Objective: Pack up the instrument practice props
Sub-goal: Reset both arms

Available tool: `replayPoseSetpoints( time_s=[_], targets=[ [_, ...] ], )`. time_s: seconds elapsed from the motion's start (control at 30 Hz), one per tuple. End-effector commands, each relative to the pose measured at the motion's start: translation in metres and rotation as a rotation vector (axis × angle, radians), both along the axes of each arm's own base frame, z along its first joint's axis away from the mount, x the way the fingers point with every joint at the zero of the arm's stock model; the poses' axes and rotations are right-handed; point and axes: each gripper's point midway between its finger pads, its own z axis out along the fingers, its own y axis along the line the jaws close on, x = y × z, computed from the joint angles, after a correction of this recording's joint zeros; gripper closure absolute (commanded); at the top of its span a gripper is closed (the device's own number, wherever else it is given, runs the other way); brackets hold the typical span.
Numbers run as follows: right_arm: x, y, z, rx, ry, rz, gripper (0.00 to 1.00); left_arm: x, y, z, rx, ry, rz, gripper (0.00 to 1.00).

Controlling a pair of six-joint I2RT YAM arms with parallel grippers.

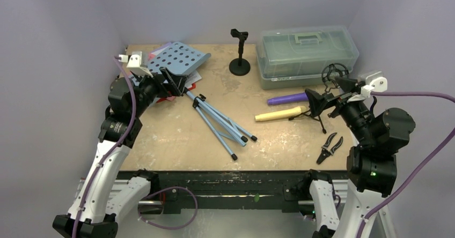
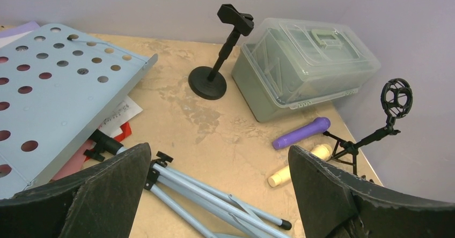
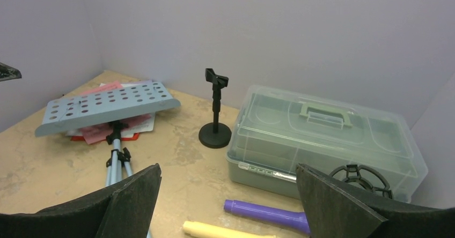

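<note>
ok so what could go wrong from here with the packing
The tripod mic holder stands right beside the open right pincer, close to the purple microphone; reaching in could topple it. The sheet music and red folder lie under the music rest, so lifting it may drag them. The plastic box is shut, and the rest looks long for it.
</note>
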Motion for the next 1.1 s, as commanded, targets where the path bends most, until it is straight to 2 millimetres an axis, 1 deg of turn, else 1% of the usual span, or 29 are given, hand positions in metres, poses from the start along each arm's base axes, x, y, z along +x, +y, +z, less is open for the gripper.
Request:
replayPoseSetpoints(
  time_s=[0.0,0.27,0.63,1.07],
  targets=[
    [-0.002,-0.004,-0.003,0.015,0.007,-0.03,0.01,-0.004,-0.004,0.007,0.005,-0.041,-0.04,0.0],
    [-0.003,-0.005,-0.007,0.021,0.008,-0.042,0.01,-0.004,-0.009,-0.001,0.005,-0.038,-0.066,0.0],
    [-0.004,-0.006,-0.01,0.012,0.011,-0.046,0.01,-0.004,-0.011,-0.005,0.002,-0.037,-0.082,0.0],
    [-0.002,-0.007,-0.014,0.013,0.021,-0.046,0.01,-0.001,-0.018,-0.014,-0.014,-0.022,-0.111,0.0]
  ],
)
